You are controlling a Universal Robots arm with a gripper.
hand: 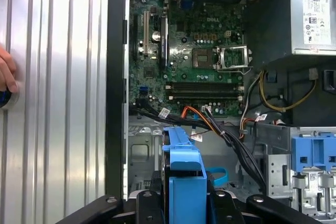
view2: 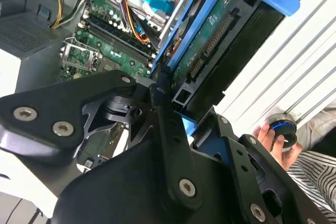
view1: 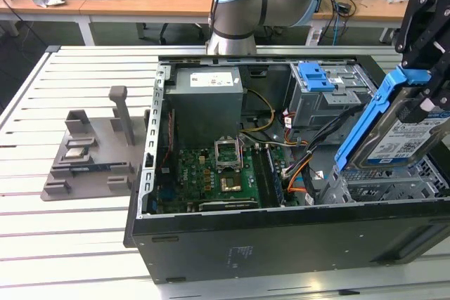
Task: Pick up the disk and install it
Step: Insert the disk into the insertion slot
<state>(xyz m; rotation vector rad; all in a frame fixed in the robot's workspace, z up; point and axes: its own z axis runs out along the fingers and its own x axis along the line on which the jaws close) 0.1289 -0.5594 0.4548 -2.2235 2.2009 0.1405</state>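
Pickup is done: the gripper (view1: 424,93) is clamped on the blue carrier of the disk (view1: 401,135), which sits tilted in its jaws. Install is left: the drive cage (view1: 380,187) of the open computer case (view1: 281,237) lies just below the gripper, and the disk is not seated.

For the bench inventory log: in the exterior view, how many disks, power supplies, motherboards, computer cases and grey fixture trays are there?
disk: 1
power supply: 1
motherboard: 1
computer case: 1
grey fixture tray: 1
Total: 5
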